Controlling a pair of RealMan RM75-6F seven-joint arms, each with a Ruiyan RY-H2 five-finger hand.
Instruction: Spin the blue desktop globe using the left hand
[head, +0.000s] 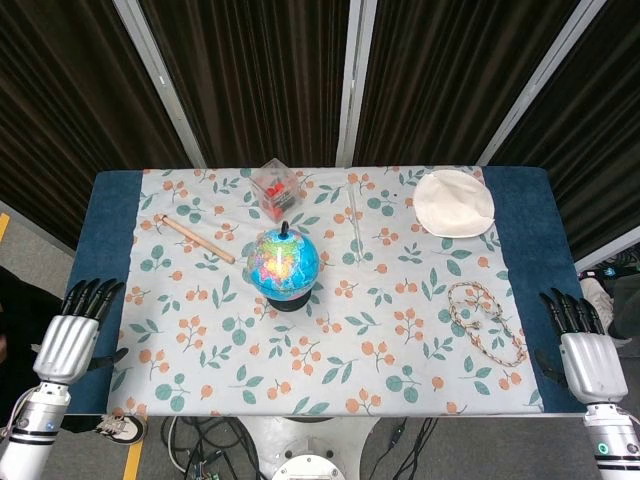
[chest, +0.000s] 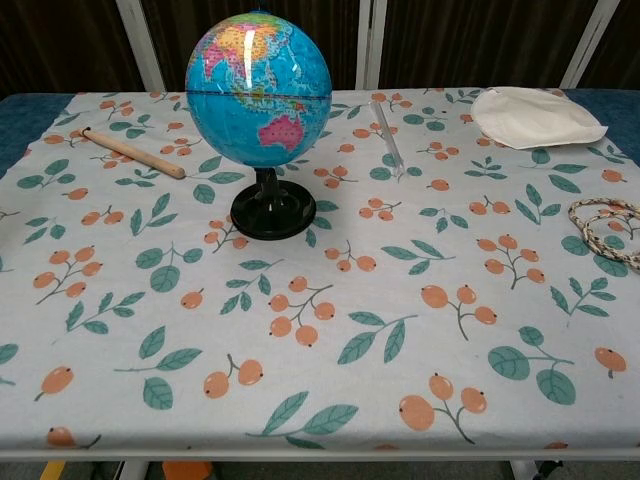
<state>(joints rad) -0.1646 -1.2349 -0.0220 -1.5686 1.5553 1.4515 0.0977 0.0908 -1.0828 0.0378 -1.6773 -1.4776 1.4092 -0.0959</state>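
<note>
— What covered the table (head: 520, 215)?
— A matte cloth (head: 330, 350) printed with leaves and orange berries, blue edges showing at both sides.
— And the globe (head: 283, 263)?
— Glossy blue sphere on a round black base, left of frame centre, untouched.
— Smaller things?
— A flat cream disc (head: 453, 203) upper right, a braided rope loop (head: 488, 322) right, a smooth wooden dowel (head: 195, 239) upper left, a clear cube (head: 275, 186).
— The hands?
— Left hand (head: 70, 340) lower left, right hand (head: 588, 355) lower right, both released, fingers straight, holding nothing.
</note>
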